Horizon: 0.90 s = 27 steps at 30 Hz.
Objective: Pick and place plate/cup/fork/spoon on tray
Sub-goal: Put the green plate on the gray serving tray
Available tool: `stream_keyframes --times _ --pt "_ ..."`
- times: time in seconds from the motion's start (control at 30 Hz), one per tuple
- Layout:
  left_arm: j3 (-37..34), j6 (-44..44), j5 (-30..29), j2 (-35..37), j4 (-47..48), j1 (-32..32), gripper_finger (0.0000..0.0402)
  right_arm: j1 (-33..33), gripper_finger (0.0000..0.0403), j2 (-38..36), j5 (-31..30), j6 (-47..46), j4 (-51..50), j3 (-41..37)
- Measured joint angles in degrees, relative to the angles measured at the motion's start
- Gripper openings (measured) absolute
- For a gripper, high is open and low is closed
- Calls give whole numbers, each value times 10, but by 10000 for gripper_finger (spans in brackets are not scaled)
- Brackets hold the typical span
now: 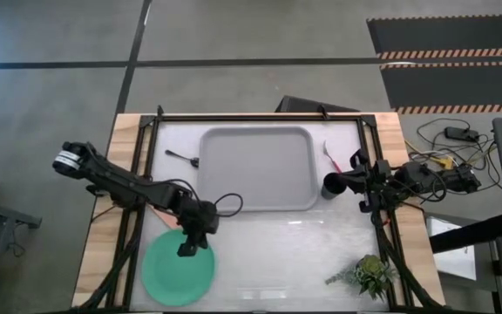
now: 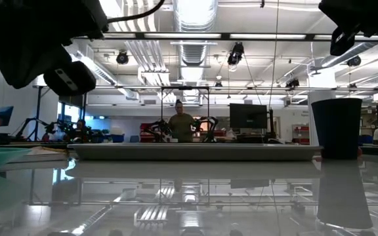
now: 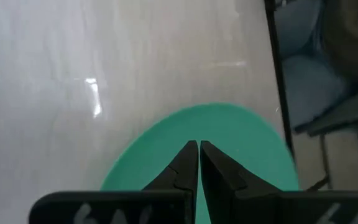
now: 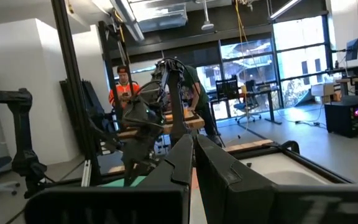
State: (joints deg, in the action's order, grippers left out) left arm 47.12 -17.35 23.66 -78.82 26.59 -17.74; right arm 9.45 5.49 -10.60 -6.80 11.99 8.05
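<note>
Grey tray (image 1: 258, 139): sitting at the back middle of the table, and holding nothing so far (0 of the 4 items are lying in it, as far as the high view shows).
Plate (image 1: 178, 269): the mint-green disc is lying on the table near the front left corner, well apart from the tray and waiting to be moved.
Cup (image 1: 332, 186): the black cup is standing upright on the table just beside the tray's right edge, outside the rim.
Fork (image 1: 330, 157): the pink-handled fork is lying on the table to the right of the tray, just behind the cup.
Spoon (image 1: 184, 158): the dark spoon is lying on the table just left of the tray, not in it.
Left gripper (image 1: 186, 249): hanging over the back edge of the plate, its jaws pressed together and gripping nothing (the left wrist view shows the 2 tips meeting above the green surface).
Right gripper (image 1: 356, 166): waiting beside the cup and fork at the tray's right side, jaws likewise closed and empty.
Progress: judging from this, the task is sitting at its very beginning, with all 4 placements left; the left arm seems to be lining up on the plate, and it will need to spread its jaws before taking the rim.
</note>
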Motion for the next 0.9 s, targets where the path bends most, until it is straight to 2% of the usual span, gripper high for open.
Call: stream_keyframes --times 0.3,0.5,0.67,0.77,0.9 --pt "39 46 7 7 53 -3 0 0 9 -1 -13 15 3 0" --pt "76 104 -60 -17 98 -14 0 0 9 -1 -91 19 3 0" --pt "79 152 -110 -32 140 -14 1 0 9 -1 -105 49 4 0" --pt "68 153 -131 -38 150 -14 16 0 9 -1 -105 50 4 0" --pt "66 163 -132 -46 148 -14 65 0 9 -1 -105 54 4 0"
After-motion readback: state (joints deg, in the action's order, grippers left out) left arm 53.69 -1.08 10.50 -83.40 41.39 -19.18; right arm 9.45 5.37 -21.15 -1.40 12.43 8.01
